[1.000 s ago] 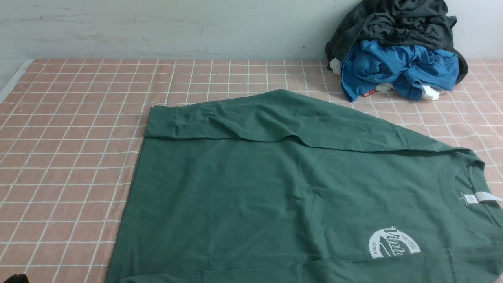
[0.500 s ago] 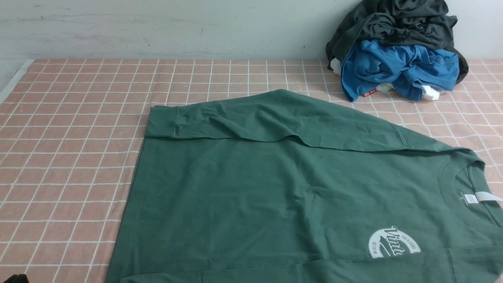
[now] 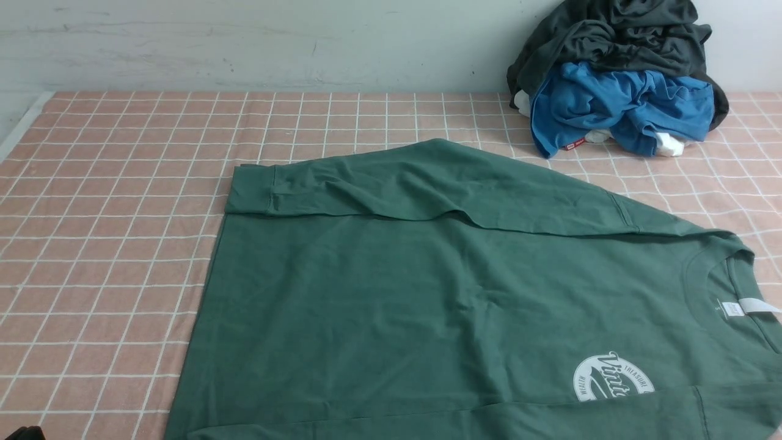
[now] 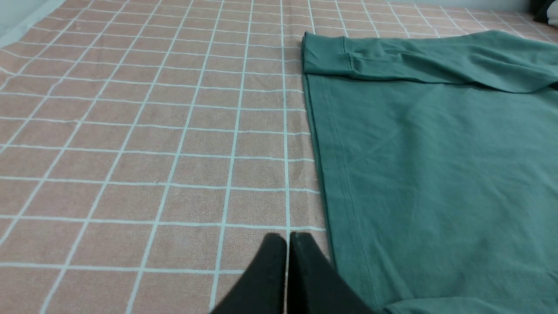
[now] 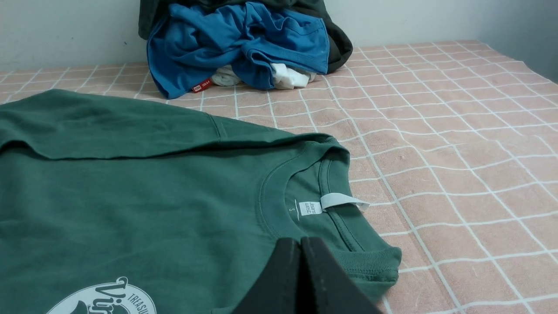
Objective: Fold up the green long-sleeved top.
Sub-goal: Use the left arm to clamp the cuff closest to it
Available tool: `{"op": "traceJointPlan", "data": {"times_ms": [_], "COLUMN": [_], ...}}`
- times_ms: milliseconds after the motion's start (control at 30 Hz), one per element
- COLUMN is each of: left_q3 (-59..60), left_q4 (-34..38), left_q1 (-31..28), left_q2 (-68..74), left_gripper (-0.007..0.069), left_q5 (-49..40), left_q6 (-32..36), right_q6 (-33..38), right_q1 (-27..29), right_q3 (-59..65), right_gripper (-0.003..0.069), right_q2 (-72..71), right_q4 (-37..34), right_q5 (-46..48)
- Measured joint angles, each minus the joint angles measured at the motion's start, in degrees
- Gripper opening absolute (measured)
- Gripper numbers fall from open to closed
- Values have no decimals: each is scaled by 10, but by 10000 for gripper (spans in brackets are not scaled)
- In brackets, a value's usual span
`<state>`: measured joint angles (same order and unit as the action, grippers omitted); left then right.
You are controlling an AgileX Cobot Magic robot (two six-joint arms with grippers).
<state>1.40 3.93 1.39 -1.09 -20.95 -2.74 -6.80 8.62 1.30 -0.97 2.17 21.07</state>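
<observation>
Green long-sleeved top (image 3: 427,293) lies flat on the pink checked counter (image 3: 110,183), one sleeve (image 3: 397,183) folded across its far edge. Left claw (image 4: 287,237): fully closed, holding nothing, over bare counter with the top's hem (image 4: 340,174) just beside it. Right claw (image 5: 301,242): fully closed, holding nothing, over the collar (image 5: 368,261), white neck label (image 5: 342,201) just ahead of its tips. Blue garment (image 3: 617,107) and dark garment (image 3: 611,30) heaped well ahead of right claw.

Left pincer (image 4: 287,236): two matte black fingers (image 4: 266,274), wedge-shaped, broad at the base and tapering to blunt, rounded tips; surfaces smooth and plain. Right pincer (image 5: 301,240): identical build, black, smooth, same taper. A thin straight seam divides each pair.
</observation>
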Motion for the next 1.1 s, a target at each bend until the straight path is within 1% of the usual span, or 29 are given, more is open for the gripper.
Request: {"op": "traceJointPlan", "data": {"times_ms": [467, 733, 933, 1033, 1067, 1100], "left_q3": [0, 0, 0, 1, 3, 3], "left_q4": [0, 0, -1, 32, 88, 127], "left_q1": [0, 0, 0, 0, 0, 0], "left_q2": [0, 0, 0, 0, 0, 0], "left_gripper": [-3, -3, -3, -3, -3, -3], "left_q5": [0, 0, 1, 13, 20, 23], "left_q6": [0, 1, 1, -18, -57, -80], "right_q6": [-3, -5, -5, -9, -23, -35], "right_q1": [0, 0, 0, 0, 0, 0], "right_q3": [0, 0, 0, 0, 0, 0], "right_gripper": [-14, -14, -14, -14, -14, -14], "right_q2": [0, 0, 0, 0, 0, 0], "right_q4": [7, -27, -35, -53, -93, -121], "right_q5": [0, 0, 0, 0, 0, 0]}}
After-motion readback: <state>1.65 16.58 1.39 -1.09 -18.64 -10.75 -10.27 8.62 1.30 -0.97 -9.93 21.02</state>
